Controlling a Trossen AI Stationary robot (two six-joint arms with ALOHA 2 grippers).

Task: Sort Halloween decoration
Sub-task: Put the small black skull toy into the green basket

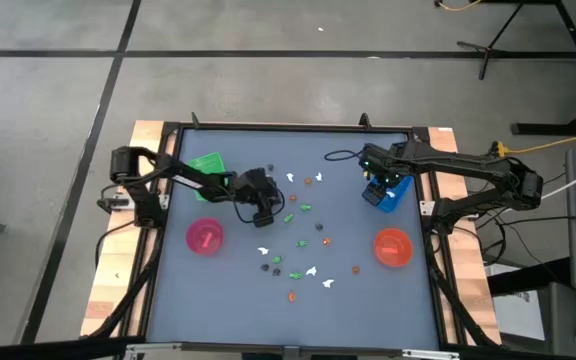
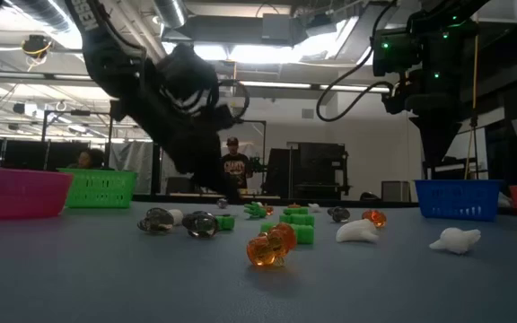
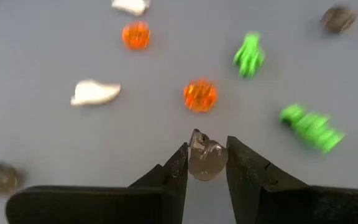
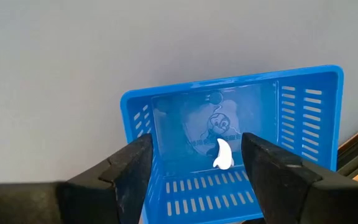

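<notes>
Left arm reaches in from the worktop's left edge, elbow bent, wrist pitched down over the middle of the worktop. Left tool is narrowed onto a dark translucent figure, pinching it between both fingers. Just ahead of the tool: an orange pumpkin figure. Farther out sit a second orange one, a white ghost figure, a green hand figure and another green piece; dark figures lie at the edges of the wrist view. From the low view the left arm slants down steeply to the worktop among the scattered figures.

Right arm stretches in from the right edge, wrist pointing down over the blue tray. Right tool is spread wide, holding nothing, hovering above the tray. A white figure lies inside the tray, directly below the tool.

Beyond the tools: green tray behind the left arm, pink bowl beside it, orange bowl near the right arm. A person stands in the room behind.
</notes>
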